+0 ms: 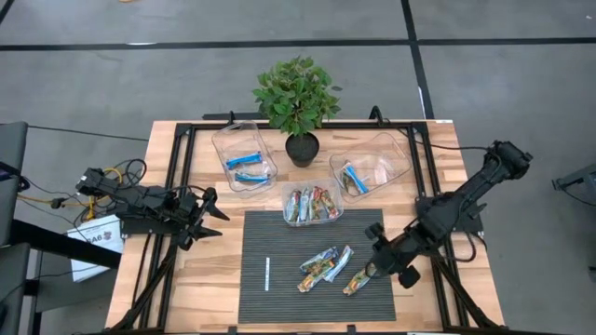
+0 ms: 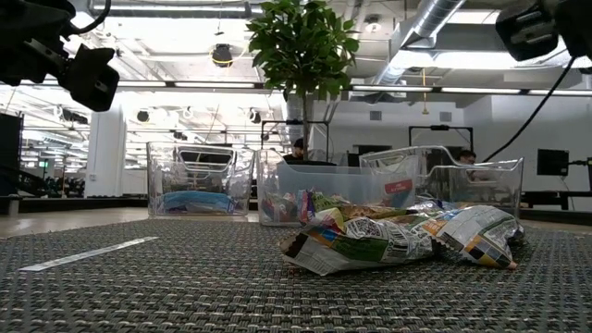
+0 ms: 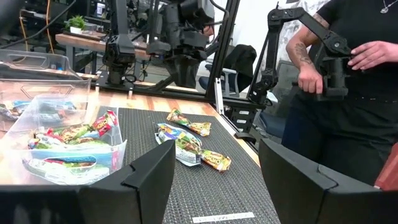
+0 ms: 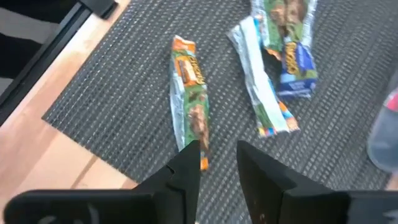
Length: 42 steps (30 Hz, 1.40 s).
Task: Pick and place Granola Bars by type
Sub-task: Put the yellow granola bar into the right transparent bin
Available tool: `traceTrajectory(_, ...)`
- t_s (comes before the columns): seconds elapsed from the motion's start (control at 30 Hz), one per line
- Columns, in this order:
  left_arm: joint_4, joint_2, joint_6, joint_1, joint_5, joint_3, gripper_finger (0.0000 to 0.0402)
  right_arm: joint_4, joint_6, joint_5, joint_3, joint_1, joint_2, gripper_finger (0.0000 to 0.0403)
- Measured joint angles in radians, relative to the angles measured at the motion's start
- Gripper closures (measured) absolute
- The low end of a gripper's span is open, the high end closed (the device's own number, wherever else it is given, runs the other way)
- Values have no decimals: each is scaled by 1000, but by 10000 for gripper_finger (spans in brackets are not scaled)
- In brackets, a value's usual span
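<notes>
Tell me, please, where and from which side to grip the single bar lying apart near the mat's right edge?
Grip the lone bar across its narrow middle, coming from above. It lies flat and apart from the pile, so both long sides are free. The right end effector hangs open over its end.

Grey concrete floor (image 1: 112, 84) crossed by dark seam lines (image 1: 186, 44) — an open workshop with silver ceiling ducts (image 2: 421, 32), white walls (image 2: 106, 153), and a distant wooden workbench (image 3: 81, 42) beyond.

Glossy foil granola bars (image 1: 326, 265) lie on a coarse woven mat (image 1: 279, 247) over wood.
</notes>
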<state>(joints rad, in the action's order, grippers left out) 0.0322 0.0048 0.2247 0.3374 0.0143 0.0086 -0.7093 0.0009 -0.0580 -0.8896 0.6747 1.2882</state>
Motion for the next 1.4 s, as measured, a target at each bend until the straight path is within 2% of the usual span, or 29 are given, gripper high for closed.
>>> traceTrajectory(0.17, 0, 0, 0, 0, 0, 0, 178, 67, -1, -5, 0, 33, 75, 252)
traceTrajectory(0.33, 0, 0, 3, 0, 0, 0, 178, 119, -3, -87, -1, 64, 163, 186)
traceTrajectory(0.5, 0, 0, 4, 0, 0, 0, 178, 127, -2, -99, -1, 71, 251, 162)
traceTrajectory(0.73, 0, 0, 4, 0, 0, 0, 178, 169, -2, -96, -1, 71, 338, 179)
traceTrajectory(1.1, 0, 0, 3, 0, 0, 0, 178, 236, -9, -49, -1, 69, 404, 212)
traceTrajectory(1.23, 0, 0, 1, 0, 0, 0, 178, 244, -9, -49, -1, 61, 403, 242)
traceTrajectory(1.4, 0, 0, 3, 0, 0, 0, 178, 244, -9, -50, -1, 56, 402, 298)
